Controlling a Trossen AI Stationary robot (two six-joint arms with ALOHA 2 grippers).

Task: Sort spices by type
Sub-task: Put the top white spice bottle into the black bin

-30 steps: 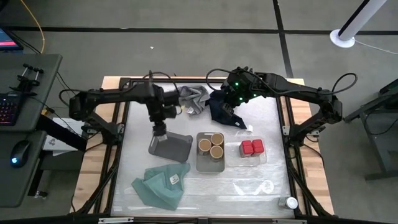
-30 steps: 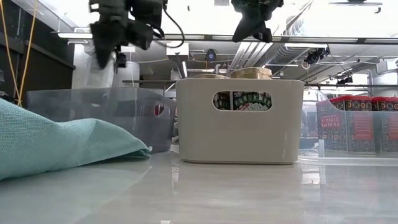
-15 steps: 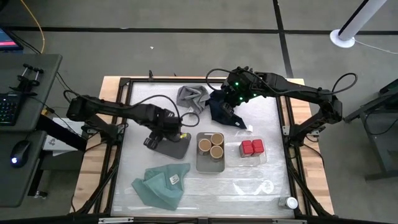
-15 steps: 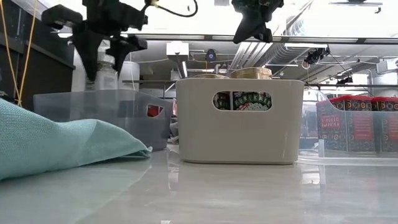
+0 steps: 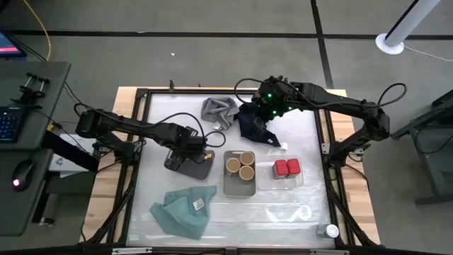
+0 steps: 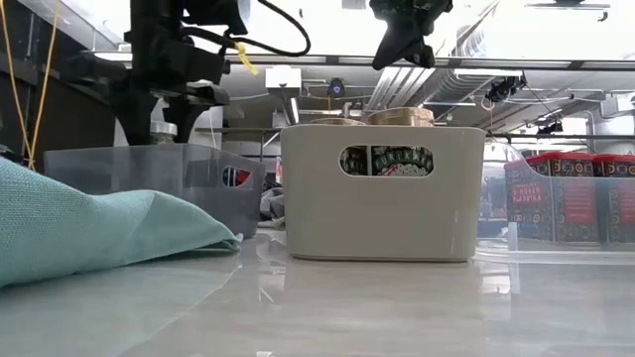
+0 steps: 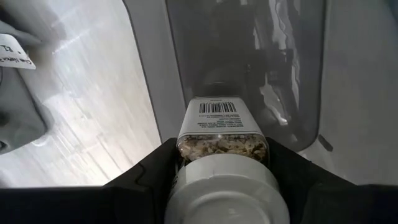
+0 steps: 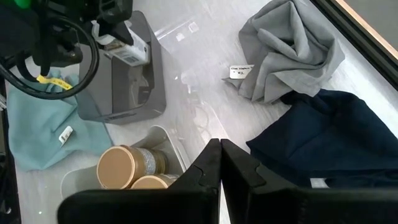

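Note:
My left gripper (image 5: pixel 185 146) is low over the dark grey tray (image 5: pixel 202 170), shut on a white-capped spice jar (image 7: pixel 222 124) whose body sits within the tray's walls (image 6: pixel 198 174). My right gripper (image 8: pixel 221 155) hangs shut above the navy cloth (image 5: pixel 255 129), touching nothing. Three tan-topped jars (image 5: pixel 241 166) stand in the light grey tray (image 5: pixel 228 187). Two red jars (image 5: pixel 287 168) stand in the clear tray (image 5: pixel 266 176). A second white-capped jar (image 5: pixel 331 230) stands at the table's near right corner. My left gripper pinches the white-capped jar between its two fingers (image 7: pixel 155 171), just below the cap (image 7: pixel 221 186), on the shoulder of the glass body. It comes from above, pointing down, with the jar lying along the fingers, cap toward the wrist. Whether the jar's bottom touches the tray floor is hidden.
A grey cloth (image 5: pixel 218 111) lies at the far side beside the navy cloth. A teal cloth (image 5: pixel 182 209) lies near the table's near left edge. Bare tabletop stretches along the near edge, right of the teal cloth.
My left gripper, holding the white-capped jar, has come down toward the dark grey tray and shifted slightly toward the near edge, its arm dropping low across the table. The jar now sits down between the tray's walls. My right arm has kept still.

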